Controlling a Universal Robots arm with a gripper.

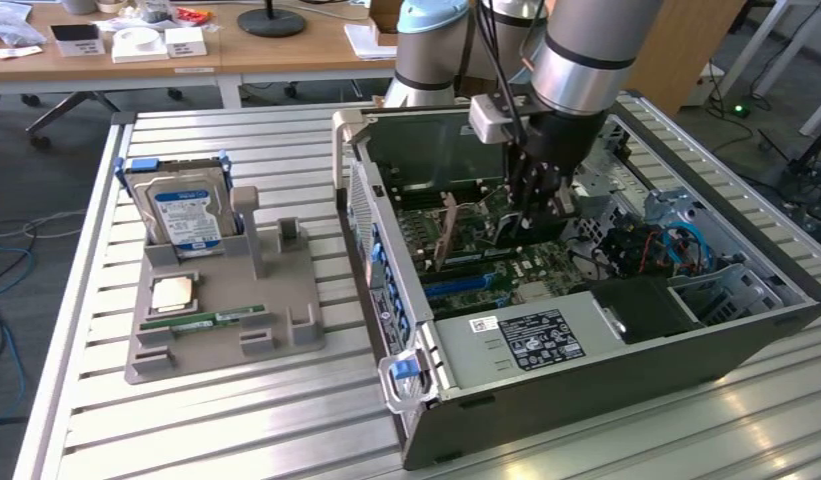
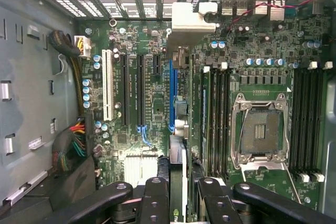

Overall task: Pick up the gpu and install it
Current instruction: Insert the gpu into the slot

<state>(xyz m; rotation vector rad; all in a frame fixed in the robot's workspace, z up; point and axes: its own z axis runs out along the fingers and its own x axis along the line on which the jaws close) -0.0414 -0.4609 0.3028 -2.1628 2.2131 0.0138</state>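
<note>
The gripper was seen reaching down into the open computer case, which was laid on its side on the slatted table. And there it was: the gpu was clamped between the black fingers, the gripper closed on it. The card was held on edge inside the case, over the motherboard. In the wrist view the card was presented edge-on and lined up along the case's blue slot, with a white slot set well to one side and the CPU socket to the other. The card's silver end bracket was found close against the vented rear wall of the case. Whether the lower edge was touching the blue slot could not be told. Outside the case, on the exterior view's left, a grey holder was laid out, and in it a blue-labelled hard drive was stood upright, with a processor chip and a green RAM stick laid flat.
</note>
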